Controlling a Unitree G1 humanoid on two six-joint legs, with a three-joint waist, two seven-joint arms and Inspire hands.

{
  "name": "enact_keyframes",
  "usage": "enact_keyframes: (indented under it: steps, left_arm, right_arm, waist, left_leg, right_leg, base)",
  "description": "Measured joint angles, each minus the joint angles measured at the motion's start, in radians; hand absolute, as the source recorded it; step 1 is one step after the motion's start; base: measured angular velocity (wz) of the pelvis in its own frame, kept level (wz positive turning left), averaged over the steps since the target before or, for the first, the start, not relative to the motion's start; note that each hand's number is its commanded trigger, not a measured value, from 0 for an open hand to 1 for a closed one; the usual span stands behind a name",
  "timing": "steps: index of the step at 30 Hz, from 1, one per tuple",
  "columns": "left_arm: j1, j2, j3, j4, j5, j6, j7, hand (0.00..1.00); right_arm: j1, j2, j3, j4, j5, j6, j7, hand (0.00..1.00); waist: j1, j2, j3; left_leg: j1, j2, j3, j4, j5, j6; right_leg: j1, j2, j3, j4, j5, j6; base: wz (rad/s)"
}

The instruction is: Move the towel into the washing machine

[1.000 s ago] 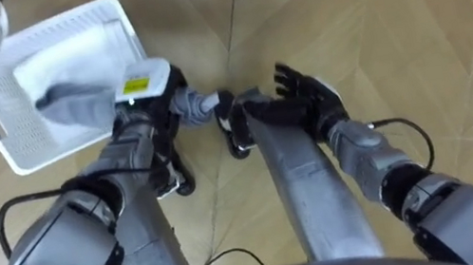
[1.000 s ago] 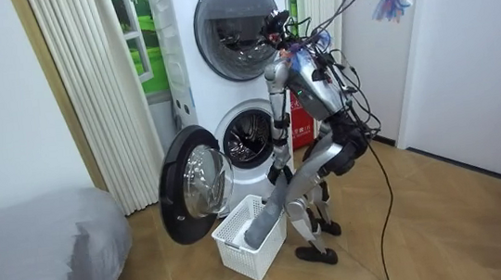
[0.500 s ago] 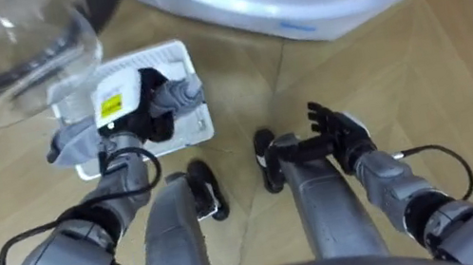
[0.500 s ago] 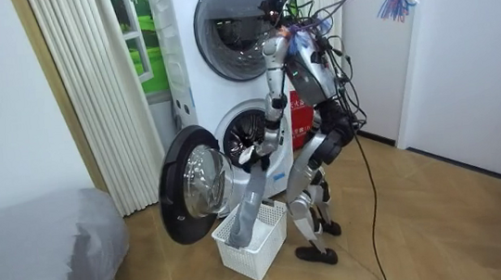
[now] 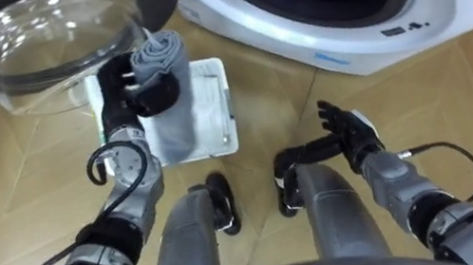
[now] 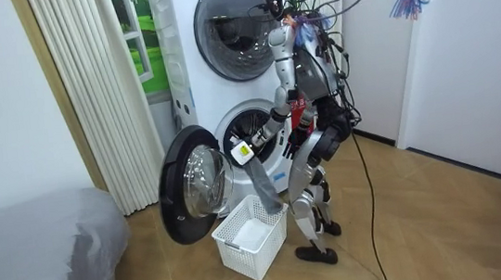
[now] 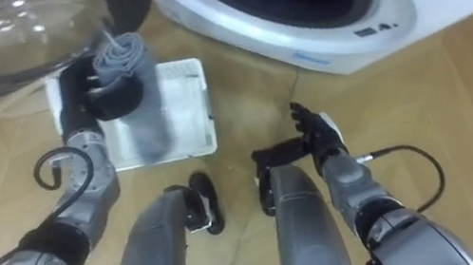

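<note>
Here you hold one towel (image 5: 173,124): grey, soft, bunched into a thick roll at the top and hanging as a limp strip below. Your left hand (image 5: 126,93) has its dark fingers curled round the bunched top, raised beside the open door (image 5: 48,39). The towel is not in the washing machine (image 5: 361,11). It hangs over the basket (image 5: 228,105), and you cannot tell whether its tip touches the rim.

- Basket: white plastic, rectangular, with fine mesh walls, on the floor (image 5: 460,85) just before the machine. The towel and your hand partly cover it. Something pale lies inside, but you cannot make out what.
- Washing machine: white, front-loading, with a round mouth onto a dark perforated metal drum. Its top is cut off in the eye views. A blue mark (image 5: 332,59) below the mouth is too small to read.
- Door: round, with a dark rim and domed clear glass, swung open to your left.
- Upper machine (image 6: 233,16): stacked on the first, its round dark door closed.
- Right hand (image 5: 349,130): fingers straight and spread, holding nothing, by your right thigh and well apart from the towel.
- Floor: pale wood laid in angled boards.
- Bed (image 6: 30,256): grey cover, at the room view's left.
- Curtain (image 6: 96,91): pale, in vertical pleats, behind the door.

You stand upright facing the machine, with the basket at your feet.
</note>
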Motion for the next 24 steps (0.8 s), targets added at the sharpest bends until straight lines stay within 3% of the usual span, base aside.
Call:
enact_keyframes:
  steps: [5, 7, 11, 17, 24]
  left_arm:
    - [0.026, 0.009, -0.032, -0.018, -0.241, 0.002, -0.249, 1.0]
    - [0.03, 0.013, -0.041, -0.018, -0.283, 0.005, -0.332, 1.0]
    - [0.054, 0.027, -0.079, -0.037, -0.439, 0.041, -0.487, 1.0]
    - [0.093, 0.037, -0.125, -0.136, -0.529, 0.086, -0.636, 1.0]
    - [0.094, 0.034, -0.134, -0.136, -0.529, 0.108, -0.708, 1.0]
  right_arm:
    - [-0.011, 0.003, -0.016, 0.012, -0.03, 0.002, 0.032, 0.0]
    - [-0.011, 0.003, -0.017, 0.01, -0.034, 0.002, 0.03, 0.0]
    - [-0.01, 0.005, -0.016, 0.02, -0.033, 0.016, 0.043, 0.0]
    - [-0.009, 0.007, -0.016, 0.02, -0.034, 0.027, 0.064, 0.0]
    - [0.012, 0.006, -0.017, 0.019, -0.034, 0.027, 0.075, 0.0]
  waist:
    - [0.014, -0.006, -0.0091]
    - [0.02, -0.006, -0.0111]
    - [0.02, -0.004, -0.0129]
    - [0.02, -0.003, -0.0143]
    - [0.019, 0.003, -0.019]
  left_leg:
    - [0.032, -0.002, -0.018, -0.029, 0.014, 0.0]
    - [0.033, -0.003, -0.018, -0.036, 0.019, 0.001]
    - [0.041, -0.004, -0.028, -0.036, 0.019, 0.001]
    - [0.039, -0.004, -0.045, -0.034, 0.019, 0.0]
    - [0.041, -0.002, -0.043, -0.033, 0.019, 0.0]
  right_leg:
    - [0.051, 0.002, -0.022, -0.045, 0.02, 0.002]
    - [0.054, 0.003, -0.023, -0.054, 0.026, 0.003]
    - [0.069, 0.003, -0.033, -0.063, 0.026, 0.003]
    - [0.082, 0.004, -0.049, -0.073, 0.027, 0.002]
    - [0.082, 0.005, -0.048, -0.073, 0.027, 0.001]
  base:
    - [0.1]
    - [0.0]
    - [0.04]
    - [0.07]
    - [0.0]
